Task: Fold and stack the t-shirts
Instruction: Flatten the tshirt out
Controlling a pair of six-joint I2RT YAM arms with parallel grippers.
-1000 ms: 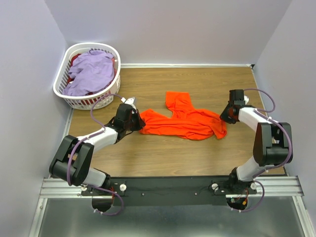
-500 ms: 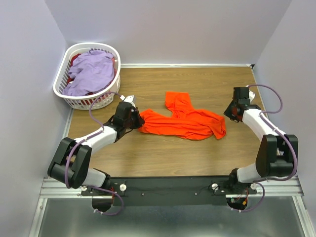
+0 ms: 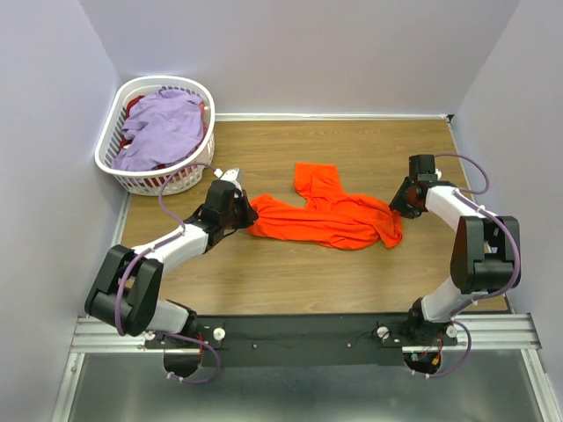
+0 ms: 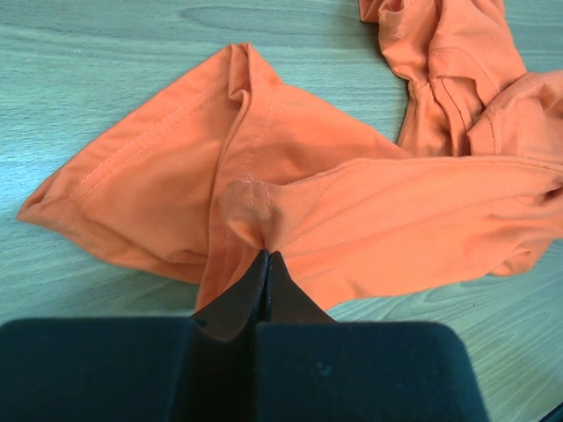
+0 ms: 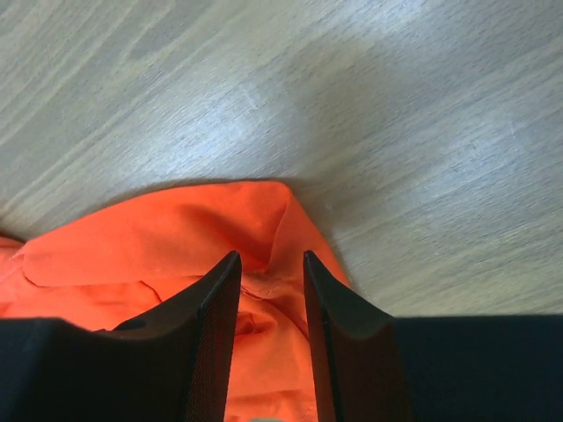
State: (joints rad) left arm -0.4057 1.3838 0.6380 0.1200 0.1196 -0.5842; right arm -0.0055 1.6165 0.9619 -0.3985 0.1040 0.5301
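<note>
**Both grippers at the ends of the orange tee**

From above, the left arm stretches low over the table point(image 3: 290, 277), far and rightward, with the left gripper point(image 3: 246, 211) at the left end of the orange t-shirt point(image 3: 339, 220). The shirt lies crumpled mid-table, one part trailing toward the far side. The right arm bends in from the right edge, and the right gripper point(image 3: 398, 205) meets the shirt's right end. Bare wood lies open on the near and far sides of the cloth. In the far left corner a white basket point(image 3: 158, 183) holds the lavender t-shirt point(image 3: 163, 127), close to the left arm.

In the left wrist view the fingers point(image 4: 237, 299) are pressed together, pinching a raised fold of orange cloth beside a stitched hem.

In the right wrist view the fingers point(image 5: 211, 325) stand spread, straddling the shirt's rounded edge, with cloth between them
</note>
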